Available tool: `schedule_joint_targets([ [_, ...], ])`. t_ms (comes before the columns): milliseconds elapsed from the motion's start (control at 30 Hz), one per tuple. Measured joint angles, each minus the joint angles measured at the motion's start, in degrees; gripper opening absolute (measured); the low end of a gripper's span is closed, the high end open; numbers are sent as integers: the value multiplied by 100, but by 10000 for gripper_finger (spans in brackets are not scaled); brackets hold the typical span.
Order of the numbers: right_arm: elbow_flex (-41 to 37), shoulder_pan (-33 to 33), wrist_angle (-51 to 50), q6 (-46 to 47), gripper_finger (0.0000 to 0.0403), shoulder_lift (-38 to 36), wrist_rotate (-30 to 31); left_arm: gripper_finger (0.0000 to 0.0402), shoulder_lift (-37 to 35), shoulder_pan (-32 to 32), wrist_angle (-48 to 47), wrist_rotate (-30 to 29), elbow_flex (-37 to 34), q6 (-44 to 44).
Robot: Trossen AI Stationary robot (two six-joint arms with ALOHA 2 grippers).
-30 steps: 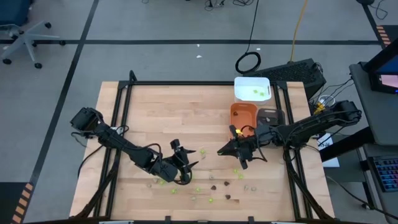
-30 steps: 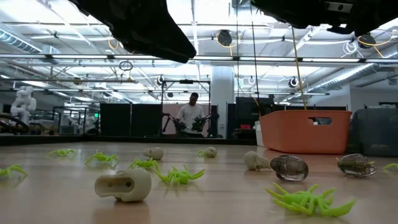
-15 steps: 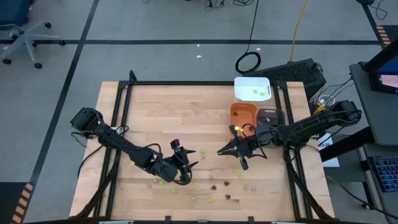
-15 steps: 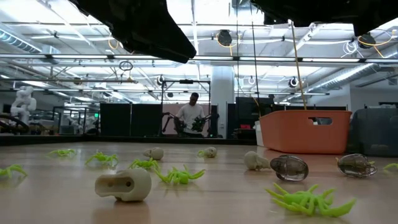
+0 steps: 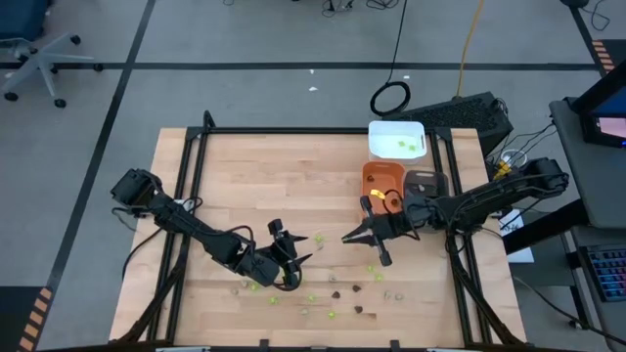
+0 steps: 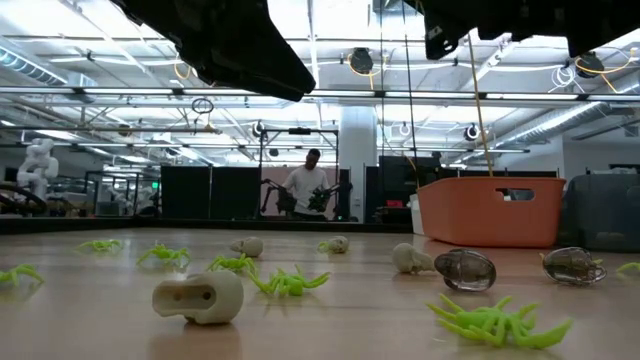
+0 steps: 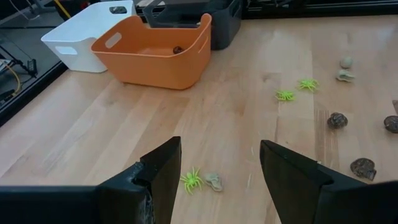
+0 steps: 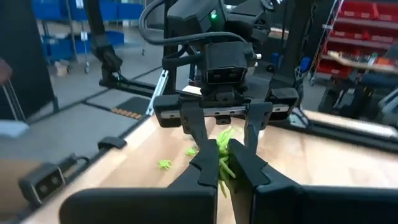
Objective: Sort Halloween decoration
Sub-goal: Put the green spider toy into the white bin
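Note:
The Halloween decoration lies scattered on the wooden table: lime-green spiders (image 6: 290,282), pale skulls (image 6: 198,297) and dark brown pieces (image 6: 465,268). My right gripper (image 5: 354,236) hangs level above the table's middle, pointing at its left edge, shut on a lime-green spider (image 8: 224,140). My left gripper (image 5: 289,256) hovers open over the near middle. Below its fingers (image 7: 163,177), a green spider (image 7: 191,180) and a pale skull (image 7: 214,182) rest on the wood. My right gripper (image 8: 222,163) pinches the lime-green spider between its two fingers. The fingers come level from the table's right side. The spider's legs (image 8: 225,134) stick out past the fingertips, and it is lifted clear of the table.
An orange tray (image 5: 382,180) with dark pieces inside (image 7: 178,49) stands at the far right, a white tray (image 5: 397,139) behind it and a grey tray (image 5: 427,182) beside it. More pieces lie along the near edge (image 5: 333,315). A person stands far behind the table (image 6: 305,185).
My right gripper has rolled about its own long line while staying where it was, still shut on the green spider. Nothing on the table has moved.

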Motion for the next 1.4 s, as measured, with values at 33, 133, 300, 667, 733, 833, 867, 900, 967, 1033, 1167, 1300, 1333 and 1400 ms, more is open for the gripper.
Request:
schedule_joint_targets([
  [33, 0, 0, 17, 183, 2, 0, 0, 216, 2, 0, 0, 0, 0, -2],
  [133, 0, -36, 22, 501, 2, -14, 0, 216, 0, 0, 0, 0, 0, 2],
  [300, 2, -348, -271, 772, 2, -227, 11, 216, 0, 2, 2, 0, 0, -152],
  [667, 2, -1983, -2048, 508, 2, -1036, 142, 216, 2, 38, -275, -23, 0, -191],
  [733, 2, -2447, -2458, 319, 2, -1068, 333, 216, 2, 69, -364, -34, 0, -190],
  [833, 2, -3213, -2832, 73, 2, -1022, 468, 216, 2, 128, -476, -42, 0, -220],
  [867, 2, -3464, -2843, 12, 2, -974, 466, 216, 2, 150, -526, -42, 0, -255],
  [900, 2, -3716, -2873, -32, 2, -928, 466, 216, 2, 174, -572, -42, 0, -282],
  [967, 0, -4217, -2891, -142, 2, -836, 466, 216, 2, 222, -625, -42, 0, -291],
  [1033, 2, -4696, -2835, -240, 2, -751, 478, 216, 2, 253, -661, -41, 0, -293],
  [1167, 2, -5598, -2798, -442, 2, -481, 753, 216, 2, 291, -697, -39, 0, -295],
  [1300, 2, -6334, -2493, -546, 6, 12, 913, 216, 2, 291, -721, -39, 0, -295],
  [1333, 2, -6458, -2405, -528, 9, 156, 878, 216, 2, 290, -731, -38, 0, -297],
  [1400, 0, -6645, -2245, -446, 18, 398, 768, 216, 2, 286, -749, -37, 0, -297],
])
